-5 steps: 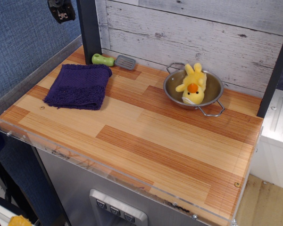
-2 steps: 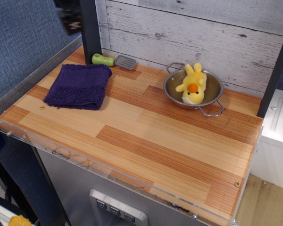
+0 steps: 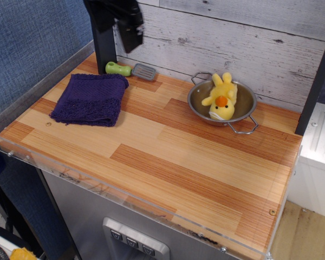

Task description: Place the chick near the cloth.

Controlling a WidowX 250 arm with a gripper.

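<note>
The yellow plush chick [image 3: 222, 99] with an orange beak lies in a round metal bowl [image 3: 245, 111] at the back right of the wooden counter. The dark purple cloth [image 3: 91, 98] lies flat at the back left. My gripper [image 3: 129, 27] is a dark, blurred shape high at the top of the view, above the back left of the counter, far from the chick. Its jaws are too blurred to read.
A green-handled tool with a grey head [image 3: 131, 70] lies behind the cloth by a black post [image 3: 104, 49]. A white plank wall runs along the back. A clear lip edges the counter front [image 3: 124, 200].
The gripper has moved right along the top of the view, from the top-left corner to above the green-handled tool. The chick, bowl and cloth have not moved.
</note>
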